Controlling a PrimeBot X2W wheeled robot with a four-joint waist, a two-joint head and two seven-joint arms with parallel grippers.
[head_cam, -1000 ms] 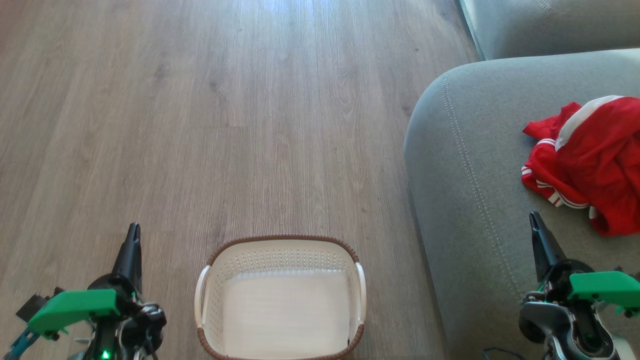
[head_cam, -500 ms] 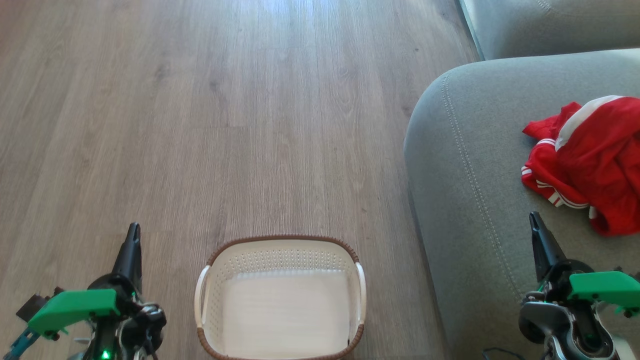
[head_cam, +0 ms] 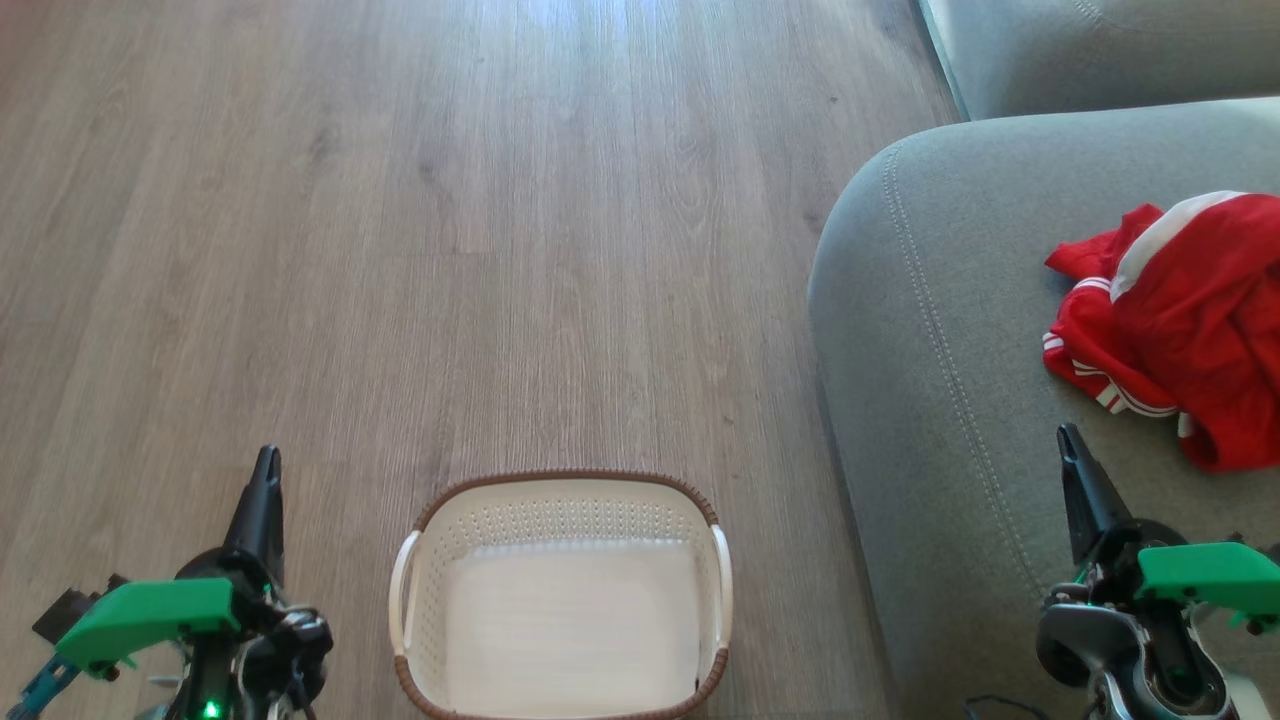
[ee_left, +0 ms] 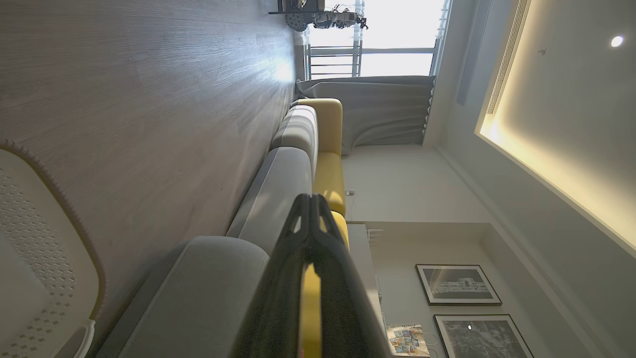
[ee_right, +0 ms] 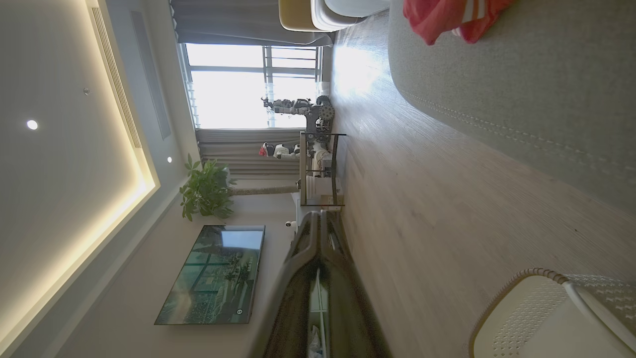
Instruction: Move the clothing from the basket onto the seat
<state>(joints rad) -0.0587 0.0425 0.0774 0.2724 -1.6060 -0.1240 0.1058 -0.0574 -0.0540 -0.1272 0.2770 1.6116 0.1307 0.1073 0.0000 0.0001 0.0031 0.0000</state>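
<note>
On the seat (head_cam: 930, 330), clothing (head_cam: 1190, 310) half past the head view's edge.

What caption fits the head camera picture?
Empty basket on the floor, red clothing heaped on the grey seat.

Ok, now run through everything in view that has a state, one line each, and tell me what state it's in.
basket: upright on the floor, empty.
clothing: crumpled in a heap on the seat.
seat: bearing the clothing.
left gripper: shut, holding nothing.
right gripper: shut, holding nothing.
ceiling spotlight: lit.
</note>
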